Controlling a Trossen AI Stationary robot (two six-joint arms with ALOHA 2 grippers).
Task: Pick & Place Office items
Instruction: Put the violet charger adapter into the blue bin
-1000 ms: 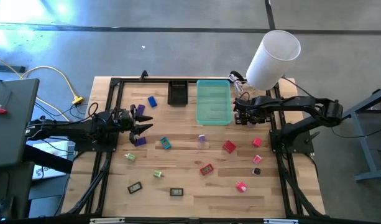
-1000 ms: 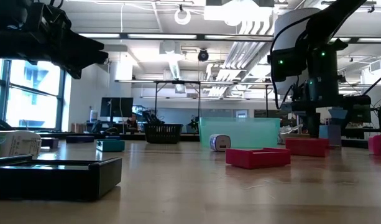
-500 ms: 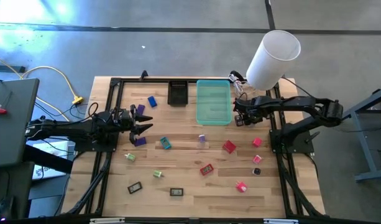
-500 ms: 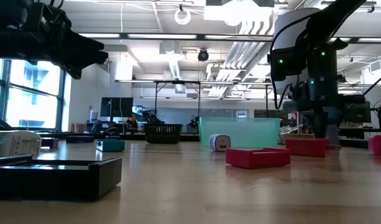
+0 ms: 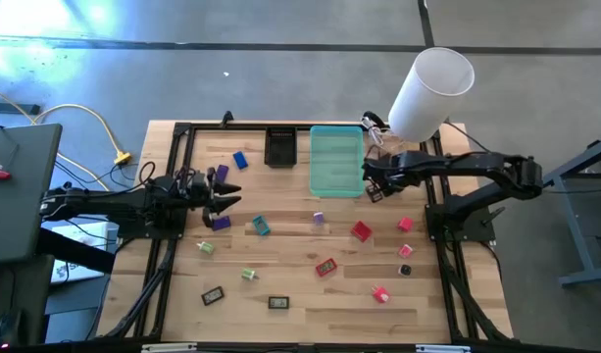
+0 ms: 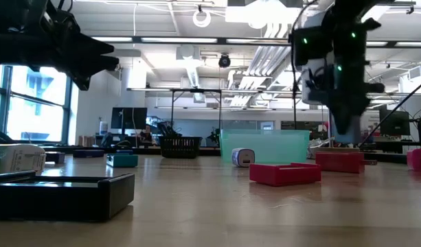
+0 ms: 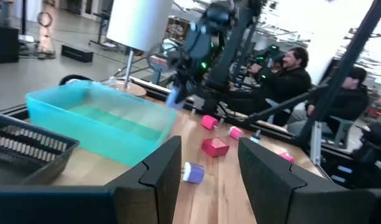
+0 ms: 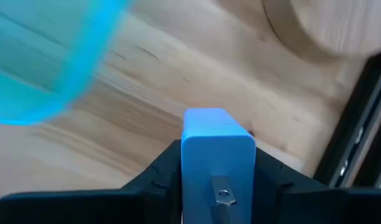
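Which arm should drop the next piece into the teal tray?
Right. The right gripper is shut on a light blue piece and hangs beside the teal tray at its right edge. The left gripper is open, empty, far across the table.

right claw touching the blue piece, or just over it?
Touching. In the right wrist view the blue piece sits clamped between the right claw's two dark fingers, above the table beside the teal tray.

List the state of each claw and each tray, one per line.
Right claw, shut on a light blue plastic block, off the table.
Left claw, open, holding nothing.
Translucent teal rectangular tray, upright, empty.
Small black rectangular tray, upright, looks empty.
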